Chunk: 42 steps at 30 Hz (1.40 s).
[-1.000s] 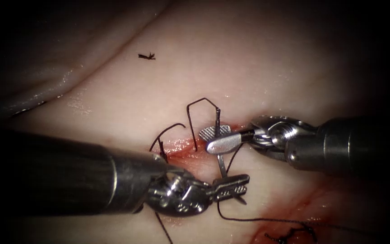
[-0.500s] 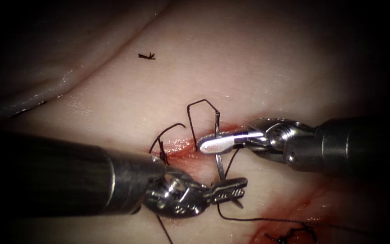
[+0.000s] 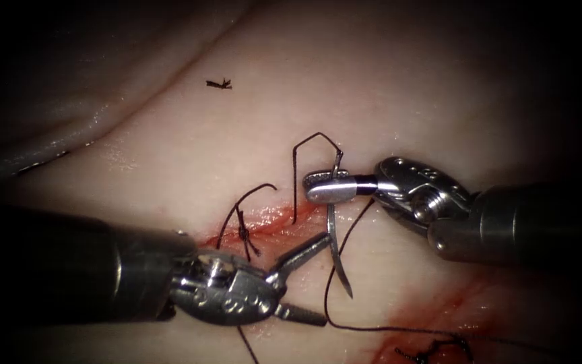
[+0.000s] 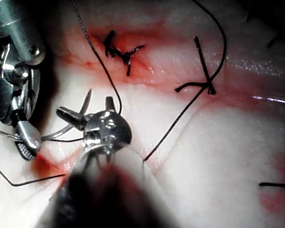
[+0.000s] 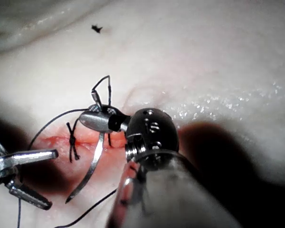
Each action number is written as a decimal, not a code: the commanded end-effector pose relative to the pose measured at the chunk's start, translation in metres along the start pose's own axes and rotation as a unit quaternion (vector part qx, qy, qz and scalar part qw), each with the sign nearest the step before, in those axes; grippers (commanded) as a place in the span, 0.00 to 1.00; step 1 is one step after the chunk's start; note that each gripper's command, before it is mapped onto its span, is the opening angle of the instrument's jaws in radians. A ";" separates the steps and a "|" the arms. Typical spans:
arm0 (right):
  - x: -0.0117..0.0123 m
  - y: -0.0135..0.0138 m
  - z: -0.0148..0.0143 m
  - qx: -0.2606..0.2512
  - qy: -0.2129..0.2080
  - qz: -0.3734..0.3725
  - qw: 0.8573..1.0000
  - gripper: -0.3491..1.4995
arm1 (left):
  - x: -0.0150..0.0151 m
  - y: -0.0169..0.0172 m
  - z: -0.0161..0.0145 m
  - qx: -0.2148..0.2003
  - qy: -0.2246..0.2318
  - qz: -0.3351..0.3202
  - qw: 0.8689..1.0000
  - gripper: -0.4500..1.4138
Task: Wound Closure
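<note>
My right tool (image 3: 319, 187) comes in from the right with jaws shut on the curved needle (image 3: 335, 256) close to its thread end. The needle hangs free above the tissue (image 3: 372, 101), beside the right end of the cut (image 3: 271, 219), tip toward the front. The right wrist view shows the same grip (image 5: 95, 119) and the needle (image 5: 88, 173). My left tool (image 3: 326, 280) stands open and holds nothing, just left of the needle's lower half; its spread jaws (image 4: 84, 105) are both left of the needle. Black thread (image 3: 304, 145) loops from the cut up to the needle.
A tied stitch (image 3: 242, 232) crosses the cut at its left part. More thread (image 3: 385, 329) trails forward and right to a knot (image 3: 432, 348) in red fluid. A cut end of thread (image 3: 218, 83) lies far back on the tissue.
My right tool closed on the needle's upper part and lifted it up and back. My left tool let go of the needle near its tip, opened and drew back to the left.
</note>
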 end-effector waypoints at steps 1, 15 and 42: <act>-0.0010 0.0005 0.0009 0.001 0.003 -0.017 1.000 0.00 | -0.0005 0.0003 0.0003 0.003 -0.004 -0.024 1.000 0.24; -0.0018 0.0009 0.0013 0.002 0.009 -0.111 0.994 0.00 | -0.0053 -0.0017 0.0009 0.081 -0.137 -0.200 0.967 0.00; -0.0015 0.0007 0.0018 0.000 0.014 -0.117 0.993 0.00 | -0.0111 -0.0001 0.0042 0.001 -0.232 -0.333 0.914 0.18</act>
